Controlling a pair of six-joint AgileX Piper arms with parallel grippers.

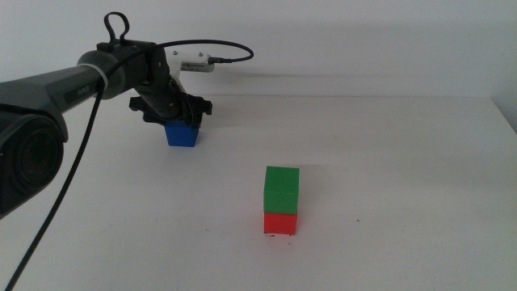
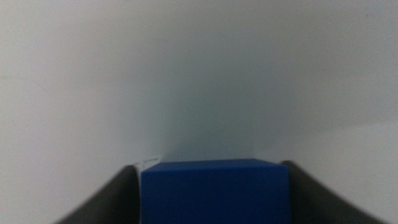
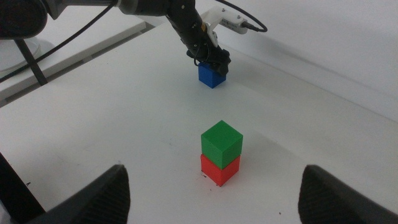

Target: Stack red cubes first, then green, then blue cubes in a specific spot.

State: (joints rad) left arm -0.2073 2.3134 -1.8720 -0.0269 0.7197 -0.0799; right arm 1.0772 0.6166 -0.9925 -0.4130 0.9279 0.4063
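The green cube [image 1: 281, 188] sits squarely on the red cube [image 1: 280, 222] at the table's middle front; the stack also shows in the right wrist view, green cube [image 3: 221, 142] on red cube [image 3: 219, 169]. The spot lies hidden under the red cube; faint dark marks show at its base. The blue cube [image 1: 182, 135] is at the back left. My left gripper [image 1: 179, 117] is down over it, its jaws pressed on two sides of the blue cube [image 2: 214, 190]. I cannot tell if the cube is off the table. My right gripper [image 3: 214, 186] is open, held back above the stack.
The white table [image 1: 404, 162] ends at a white wall behind. The left arm's cable [image 1: 56, 202] hangs across the left side. A white connector [image 1: 190, 63] sticks out behind the left gripper. A table edge and dark stand legs [image 3: 34, 62] show in the right wrist view.
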